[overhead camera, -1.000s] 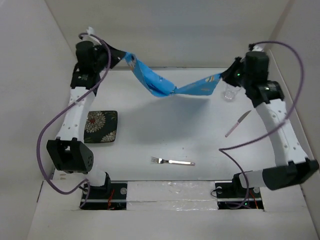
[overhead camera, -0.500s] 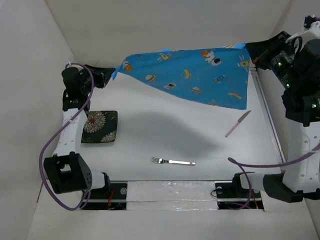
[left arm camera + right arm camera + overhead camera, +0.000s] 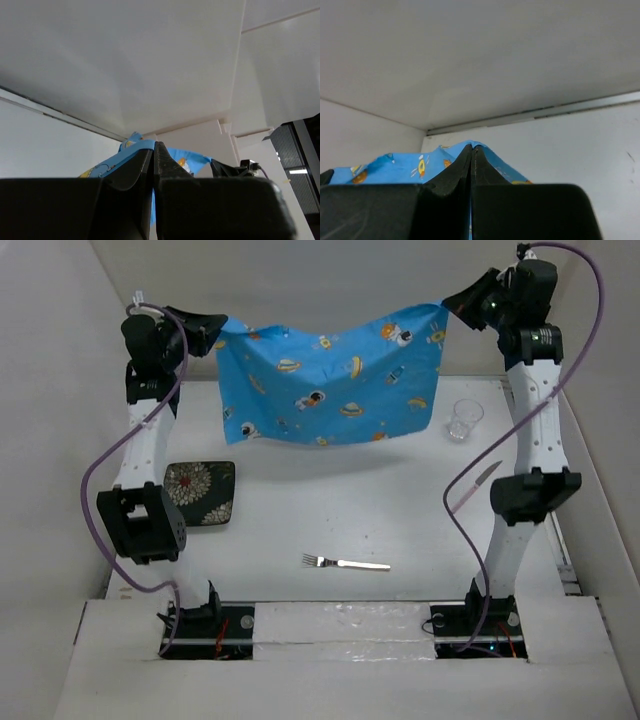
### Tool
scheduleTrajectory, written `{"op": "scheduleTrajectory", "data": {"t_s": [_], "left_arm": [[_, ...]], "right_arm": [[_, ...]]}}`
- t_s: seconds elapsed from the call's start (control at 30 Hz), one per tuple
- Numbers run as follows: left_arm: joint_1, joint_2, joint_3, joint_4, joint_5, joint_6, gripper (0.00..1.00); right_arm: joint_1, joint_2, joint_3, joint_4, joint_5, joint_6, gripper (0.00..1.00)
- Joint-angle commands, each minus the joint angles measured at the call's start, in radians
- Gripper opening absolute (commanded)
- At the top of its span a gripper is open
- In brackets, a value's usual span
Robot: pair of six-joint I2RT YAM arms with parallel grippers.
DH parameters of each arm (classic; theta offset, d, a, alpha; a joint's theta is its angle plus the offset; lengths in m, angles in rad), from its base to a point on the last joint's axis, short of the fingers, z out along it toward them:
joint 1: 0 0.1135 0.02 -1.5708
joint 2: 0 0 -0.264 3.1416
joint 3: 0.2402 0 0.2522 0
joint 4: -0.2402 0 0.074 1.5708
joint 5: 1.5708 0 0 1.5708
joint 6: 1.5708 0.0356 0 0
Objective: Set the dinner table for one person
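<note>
The blue cartoon-print cloth mat (image 3: 330, 380) hangs spread out in the air above the far part of the white dinner table (image 3: 300, 510). My left gripper (image 3: 218, 332) is shut on its upper left corner (image 3: 135, 147). My right gripper (image 3: 447, 306) is shut on its upper right corner (image 3: 445, 155). Both arms are raised high. On the table lie a fork (image 3: 345, 564) near the front middle, a knife (image 3: 475, 488) at the right, a clear glass (image 3: 464, 420) at the far right and a dark floral square plate (image 3: 201, 493) at the left.
White walls enclose the table on the left, back and right. The arm bases stand at the near edge (image 3: 340, 625). The left arm's lower link (image 3: 140, 530) stands just beside the plate.
Both arms have lifted and pulled apart. The mat went from a twisted sagging strip to a flat sheet hanging upright between the grippers. The right arm swung back inward.
</note>
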Motion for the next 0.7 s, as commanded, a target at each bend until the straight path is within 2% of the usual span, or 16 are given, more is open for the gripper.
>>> {"op": "scheduleTrajectory", "data": {"t_s": [0.0,0.13,0.17,0.23,0.27,0.3,0.37,0.4,0.5,0.67], "left_arm": [[0.001,0.021,0.116,0.094,0.036,-0.023,0.00],[0.025,-0.004,0.090,0.135,0.042,-0.014,0.00],[0.036,-0.019,0.011,0.152,0.059,-0.013,0.00],[0.036,-0.071,-0.112,0.227,0.076,-0.002,0.00],[0.047,-0.091,-0.251,0.245,0.085,0.004,0.00],[0.047,-0.110,-0.320,0.268,0.093,0.016,0.00],[0.047,-0.139,-0.478,0.246,0.117,0.077,0.00],[0.047,-0.142,-0.535,0.235,0.125,0.098,0.00],[0.047,-0.145,-0.712,0.250,0.140,0.154,0.00],[0.047,-0.101,-0.841,0.183,0.122,0.291,0.00]], "right_arm": [[-0.046,0.022,0.214,0.118,-0.133,0.087,0.00],[-0.077,-0.107,-0.035,0.278,-0.184,0.124,0.00],[-0.077,-0.144,-0.193,0.292,-0.187,0.108,0.00],[-0.086,-0.263,-0.386,0.326,-0.188,0.080,0.00],[-0.086,-0.305,-0.604,0.347,-0.185,0.060,0.00],[-0.086,-0.349,-0.714,0.397,-0.178,0.055,0.00],[-0.100,-0.443,-0.906,0.422,-0.164,0.057,0.00],[-0.109,-0.464,-1.059,0.433,-0.161,0.058,0.00],[-0.109,-0.504,-1.273,0.456,-0.141,0.065,0.00],[-0.137,-0.463,-1.388,0.369,-0.094,-0.024,0.00]]}}
